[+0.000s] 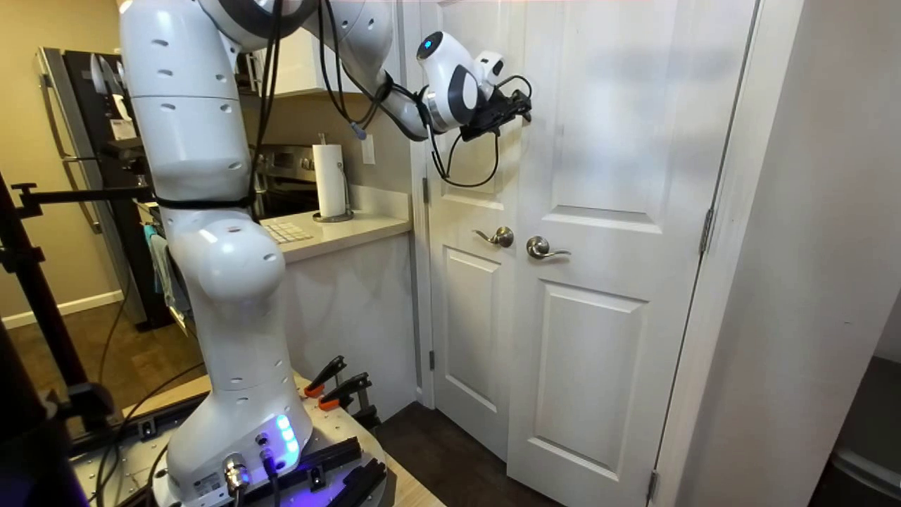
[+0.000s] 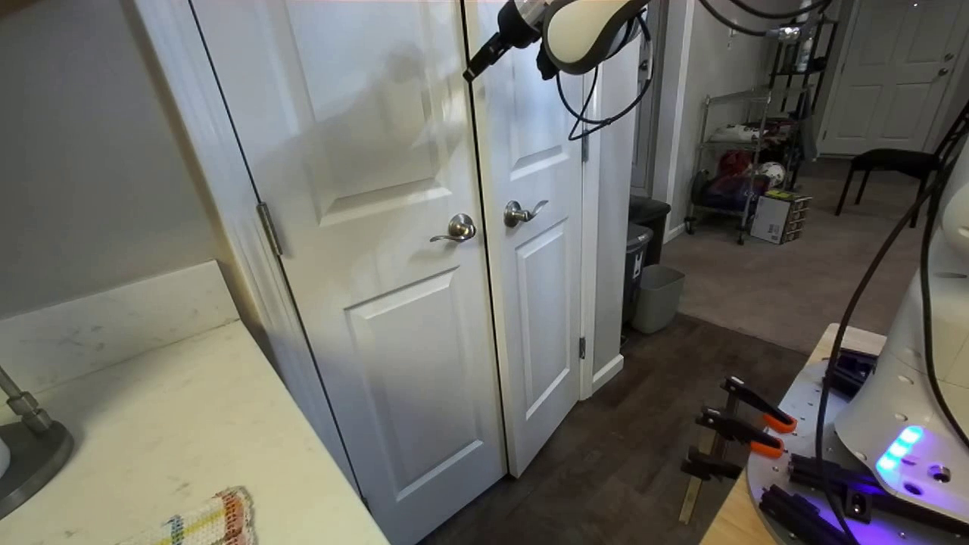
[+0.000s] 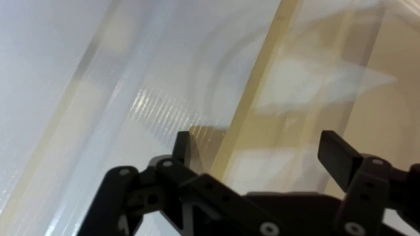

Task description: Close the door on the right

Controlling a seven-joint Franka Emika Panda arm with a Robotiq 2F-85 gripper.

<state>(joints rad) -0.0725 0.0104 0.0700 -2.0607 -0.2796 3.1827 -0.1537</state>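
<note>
Wrist view: the gripper [image 3: 256,137] is released, its black fingers [image 3: 338,155] set well apart, a narrow tan strip [image 3: 256,82] slanting over white surfaces between them; whether anything touches cannot be told.

In an exterior view, the door on the right [image 1: 605,257] stands slightly ajar, its free edge just forward of the matching left door [image 1: 468,229]; the fingertips are near the seam, above the lever handle [image 1: 538,248]. A counter [image 1: 383,224] bearing a paper towel roll [image 1: 328,179] sits beside the left door.

In an exterior view, orange-tipped clamps [image 2: 733,426] jut from the robot's table [image 2: 738,518] toward both doors; waste bins [image 2: 658,299] stand beyond the right-hand hinges, a wire shelf [image 2: 738,97] and chair [image 2: 897,161] farther off.
</note>
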